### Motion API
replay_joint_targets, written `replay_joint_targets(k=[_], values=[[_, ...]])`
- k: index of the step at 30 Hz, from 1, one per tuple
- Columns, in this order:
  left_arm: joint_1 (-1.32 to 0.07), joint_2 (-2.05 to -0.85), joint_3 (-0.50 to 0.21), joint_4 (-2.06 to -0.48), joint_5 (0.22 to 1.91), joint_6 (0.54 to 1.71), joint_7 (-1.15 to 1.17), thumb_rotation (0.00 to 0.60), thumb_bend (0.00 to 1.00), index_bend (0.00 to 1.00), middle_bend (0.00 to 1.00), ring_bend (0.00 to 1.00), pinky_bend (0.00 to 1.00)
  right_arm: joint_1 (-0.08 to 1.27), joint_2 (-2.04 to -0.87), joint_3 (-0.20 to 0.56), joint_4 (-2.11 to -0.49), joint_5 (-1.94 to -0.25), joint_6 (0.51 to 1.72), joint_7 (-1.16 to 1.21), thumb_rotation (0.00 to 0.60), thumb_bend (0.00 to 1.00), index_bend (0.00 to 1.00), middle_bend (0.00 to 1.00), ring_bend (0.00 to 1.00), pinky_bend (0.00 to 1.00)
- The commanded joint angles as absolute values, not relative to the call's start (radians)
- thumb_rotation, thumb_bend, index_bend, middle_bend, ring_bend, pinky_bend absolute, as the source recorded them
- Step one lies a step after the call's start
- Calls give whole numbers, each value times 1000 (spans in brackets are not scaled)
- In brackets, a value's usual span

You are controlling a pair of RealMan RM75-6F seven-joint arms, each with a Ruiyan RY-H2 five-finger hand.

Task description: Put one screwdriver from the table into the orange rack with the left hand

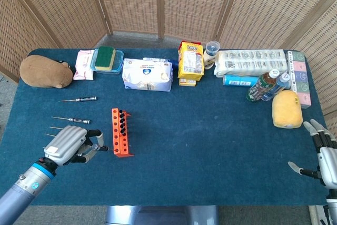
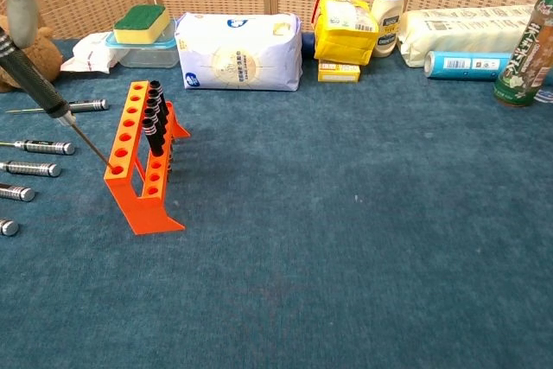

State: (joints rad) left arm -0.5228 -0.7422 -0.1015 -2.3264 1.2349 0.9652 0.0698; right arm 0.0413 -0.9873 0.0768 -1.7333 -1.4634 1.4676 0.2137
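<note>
Left hand [image 1: 71,146] grips screwdriver [image 2: 39,84], shaft tilted, tip at hole in orange rack [image 2: 138,174]. Right hand [image 1: 322,154] holds nothing, fingers spread, at table [image 1: 210,146] edge.

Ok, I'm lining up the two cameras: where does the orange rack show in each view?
Head view: the rack sits left of centre, just right of the left hand.
Chest view: the rack stands at the left, with the held screwdriver slanting down so its tip meets a hole in the rack's left row.
Shared landmark: the white bag behind the rack, towards the screen.
</note>
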Motion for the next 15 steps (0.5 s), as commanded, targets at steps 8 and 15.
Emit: replay_joint_targets(k=[8, 15], values=[[-587, -795, -110, -2345, 1102, 957, 197, 600, 379, 518, 1000, 1000, 995, 41, -985, 78, -1731, -1462, 1468, 220, 600, 0, 57, 19, 19, 0], [-614, -824, -107, -2345, 1033, 974, 259, 600, 380, 517, 1000, 1000, 995, 41, -984, 79, -1730, -1462, 1469, 226, 600, 0, 57, 19, 19, 0]])
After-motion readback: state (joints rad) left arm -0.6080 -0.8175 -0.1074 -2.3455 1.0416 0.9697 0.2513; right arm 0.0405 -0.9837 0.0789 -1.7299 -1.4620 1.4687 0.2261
